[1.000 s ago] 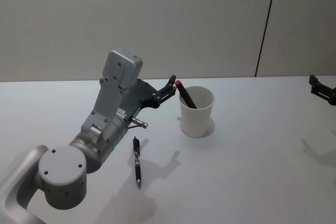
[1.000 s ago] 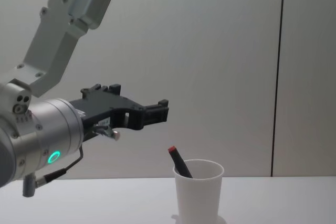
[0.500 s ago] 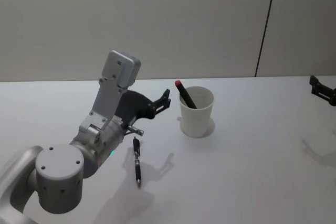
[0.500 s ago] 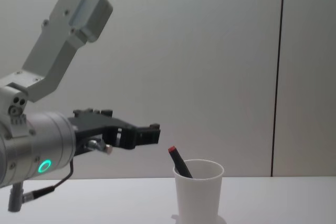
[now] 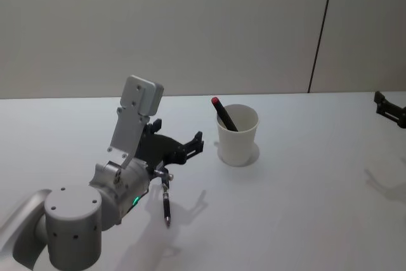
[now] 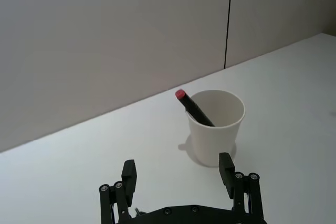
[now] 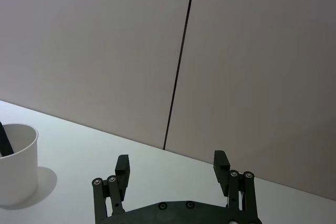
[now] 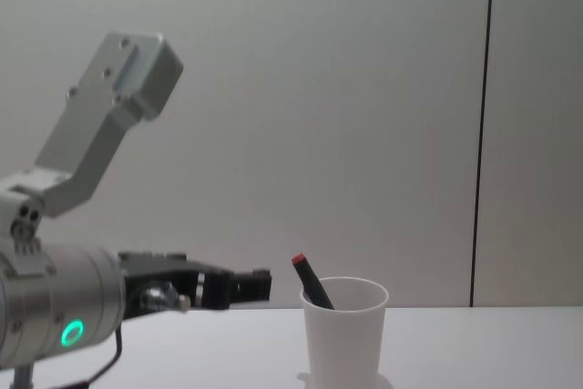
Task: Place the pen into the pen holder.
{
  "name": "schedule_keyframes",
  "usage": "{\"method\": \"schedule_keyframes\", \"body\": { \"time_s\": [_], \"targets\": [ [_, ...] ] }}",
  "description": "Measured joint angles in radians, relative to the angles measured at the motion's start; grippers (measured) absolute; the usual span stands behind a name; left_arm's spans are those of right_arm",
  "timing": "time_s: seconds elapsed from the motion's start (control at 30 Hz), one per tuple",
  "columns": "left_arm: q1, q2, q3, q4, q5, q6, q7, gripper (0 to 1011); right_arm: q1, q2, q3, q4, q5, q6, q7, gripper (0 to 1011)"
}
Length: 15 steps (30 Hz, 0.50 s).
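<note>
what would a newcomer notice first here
The big grey left arm at the near left, its open left gripper hanging by a black pen lying flat on the table. Just right stands a white cup with a red-tipped pen leaning inside; the right gripper sits open at the far right edge.

Plain grey-beige wall across upper half of frame, matte, bare. Thin dark vertical seam right of centre, slightly slanted, ending at table's far edge. White tabletop across lower half. Light soft, even.
</note>
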Motion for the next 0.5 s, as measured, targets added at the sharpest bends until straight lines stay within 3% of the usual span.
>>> {"method": "schedule_keyframes", "body": {
  "time_s": [0.5],
  "targets": [
    [0.034, -0.020, 0.003, 0.025, -0.103, 0.076, 0.041, 1004, 0.000, 0.000, 0.000, 0.000, 0.000, 0.000, 0.000, 1002]
  ]
}}
